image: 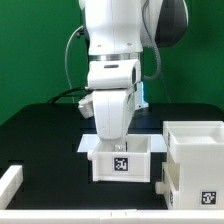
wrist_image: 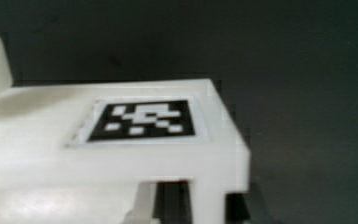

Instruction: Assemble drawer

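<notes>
A low white tray box [image: 110, 168] of the drawer stands at the table's middle, with a black-and-white tag [image: 122, 163] on the wall that faces the exterior view. My gripper [image: 118, 145] reaches straight down onto its upper rim. In the wrist view the same tray box [wrist_image: 51, 150] fills the lower left of the frame, its tag [wrist_image: 144, 120] close by. My gripper [wrist_image: 208, 205] is shut, and a thin white strip of the box's wall sits between the two dark fingers [wrist_image: 171, 205]. The large hollow casing [image: 195, 150] stands at the exterior view's right, with its own tag [image: 210, 200].
A long thin white bar [image: 10, 184] lies at the exterior view's left front. A flat white piece [image: 86, 143] shows just behind the tray box, partly hidden by the arm. The table [image: 40, 130] is black, and a green wall stands behind it.
</notes>
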Action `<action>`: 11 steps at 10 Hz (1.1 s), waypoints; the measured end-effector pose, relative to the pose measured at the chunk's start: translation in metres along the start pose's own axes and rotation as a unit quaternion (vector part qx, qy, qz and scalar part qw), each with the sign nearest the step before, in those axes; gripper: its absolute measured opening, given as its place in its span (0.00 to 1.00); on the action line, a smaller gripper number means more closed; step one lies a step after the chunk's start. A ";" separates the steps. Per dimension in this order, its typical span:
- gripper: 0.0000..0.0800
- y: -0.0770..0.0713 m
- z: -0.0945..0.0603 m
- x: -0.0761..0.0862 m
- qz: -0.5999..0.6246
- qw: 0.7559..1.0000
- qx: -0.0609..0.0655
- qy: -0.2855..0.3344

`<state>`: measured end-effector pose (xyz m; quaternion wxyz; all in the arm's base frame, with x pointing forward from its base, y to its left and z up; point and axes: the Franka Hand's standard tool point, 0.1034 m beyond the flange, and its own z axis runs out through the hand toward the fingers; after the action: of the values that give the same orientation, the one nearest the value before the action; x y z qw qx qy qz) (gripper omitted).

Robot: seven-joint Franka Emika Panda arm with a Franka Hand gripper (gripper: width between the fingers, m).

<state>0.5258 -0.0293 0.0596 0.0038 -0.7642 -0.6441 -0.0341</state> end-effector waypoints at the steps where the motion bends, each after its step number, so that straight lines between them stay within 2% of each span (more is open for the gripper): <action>1: 0.05 0.000 0.000 0.000 0.000 1.000 0.000 0.000; 4: 0.05 0.008 -0.002 -0.006 -0.075 0.997 -0.002 -0.003; 6: 0.05 0.015 -0.002 -0.004 -0.138 0.990 0.002 -0.010; 9: 0.05 0.014 -0.001 -0.004 -0.118 0.993 0.003 -0.011; 11: 0.05 0.016 -0.003 0.009 -0.091 0.996 0.000 -0.014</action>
<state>0.5430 -0.0231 0.0634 -0.0086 -0.7031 -0.7106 -0.0234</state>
